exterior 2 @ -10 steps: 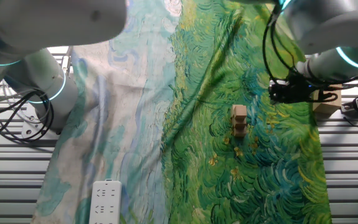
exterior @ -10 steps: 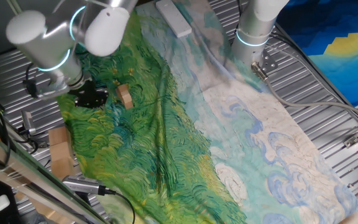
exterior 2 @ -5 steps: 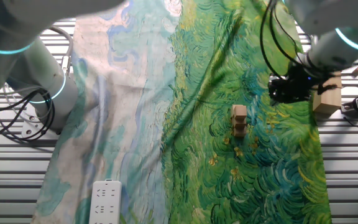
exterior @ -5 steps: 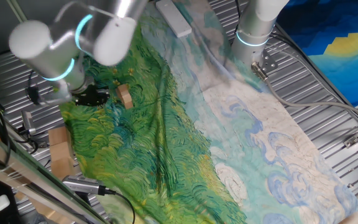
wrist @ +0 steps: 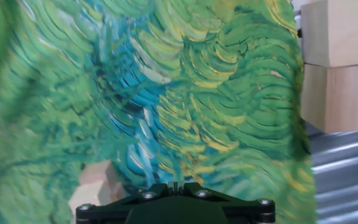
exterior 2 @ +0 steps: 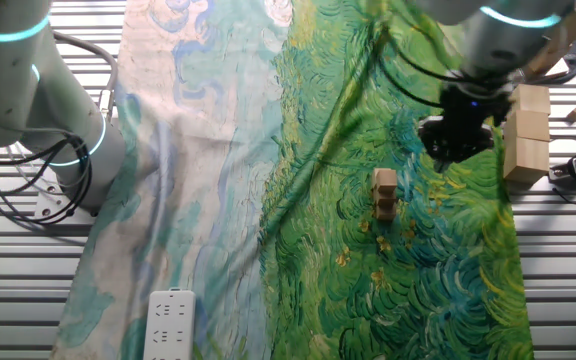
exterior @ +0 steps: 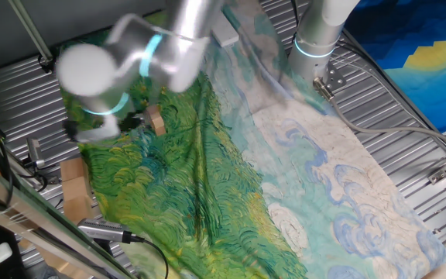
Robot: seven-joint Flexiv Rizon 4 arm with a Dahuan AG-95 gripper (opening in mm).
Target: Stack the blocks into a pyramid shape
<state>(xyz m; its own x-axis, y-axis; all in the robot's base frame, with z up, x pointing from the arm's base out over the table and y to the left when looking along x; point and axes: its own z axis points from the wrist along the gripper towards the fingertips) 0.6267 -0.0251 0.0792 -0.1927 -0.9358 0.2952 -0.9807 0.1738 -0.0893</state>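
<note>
Here, pincer near stacked blocks, grip closed and empty, all three views show big wooden blocks.

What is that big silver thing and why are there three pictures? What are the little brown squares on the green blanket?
The silver thing is a robot arm. At its end sits a black gripper, like a hand with two fingers. It is closed and not holding anything. Two pictures come from cameras fixed beside the table, on different sides. The third comes from a camera on the hand itself, looking down at the painted cloth. The brown squares are small wooden blocks, already piled together on the cloth. Bigger tan blocks stand at the cloth's edge. A white power strip lies at one end.
</note>
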